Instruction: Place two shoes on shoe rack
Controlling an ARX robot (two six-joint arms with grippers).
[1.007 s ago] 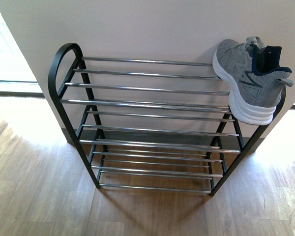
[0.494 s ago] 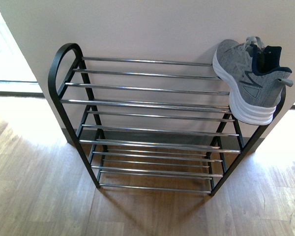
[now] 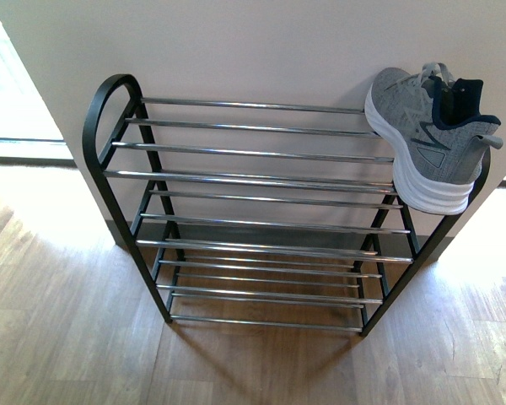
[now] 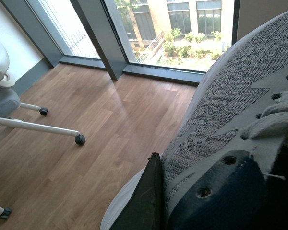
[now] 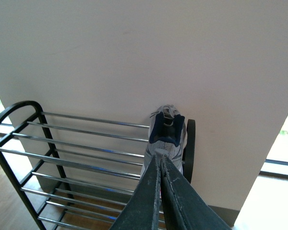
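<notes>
Left fingers (image 4: pixel 151 201) clamp a grey knit sneaker (image 4: pixel 221 124), right fingers (image 5: pixel 146 206) clenched empty, its twin (image 3: pixel 426 139) atop the black chrome-barred rack (image 3: pixel 118 79).

Front view: high, looks down, shoe rack (image 3: pixel 253 181) mid-frame. Right wrist view: farther back, sees same shoe rack and sneaker (image 5: pixel 167 132) on it. Left wrist view: very close to other sneaker (image 4: pixel 230 120), faces window (image 4: pixel 182 28).

Shoe rack (image 3: pixel 94 135): black frame, smooth, semi-gloss; bars (image 3: pixel 244 153) polished chrome metal. Sneaker (image 3: pixel 409 114) on rack: matt grey knit cloth, smooth white sole (image 3: pixel 430 192). Second sneaker (image 4: pixel 216 124): coarse grey knit, navy lining. Floor (image 3: pixel 59 337): wood, low sheen.
</notes>
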